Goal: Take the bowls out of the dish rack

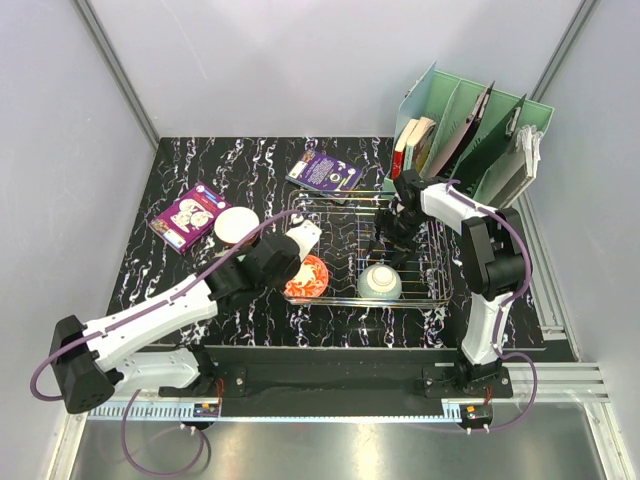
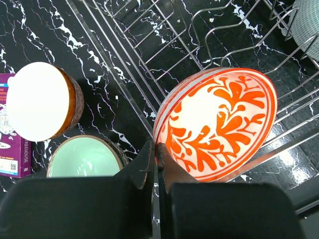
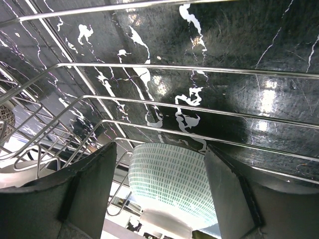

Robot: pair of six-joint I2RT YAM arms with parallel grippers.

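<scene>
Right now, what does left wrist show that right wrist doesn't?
Left wrist only: left gripper shut on the red bowl rim; white bowl and green bowl on the table outside the rack. Right wrist only: open right gripper framing the grey bowl. Both: rack wires, table. Left wrist's corner catches a grey edge, likely that bowl.

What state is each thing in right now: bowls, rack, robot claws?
Chrome wire dish rack: two bowls visible inside.
Red floral ceramic bowl: on edge in rack.
Grey-green patterned bowl: in rack, not gripped.
White bowl with orange outside: upright on black marbled table.
Pale green bowl: upright on table.
Left gripper: shut at red bowl's rim.
Right gripper: open around grey-green bowl.
</scene>
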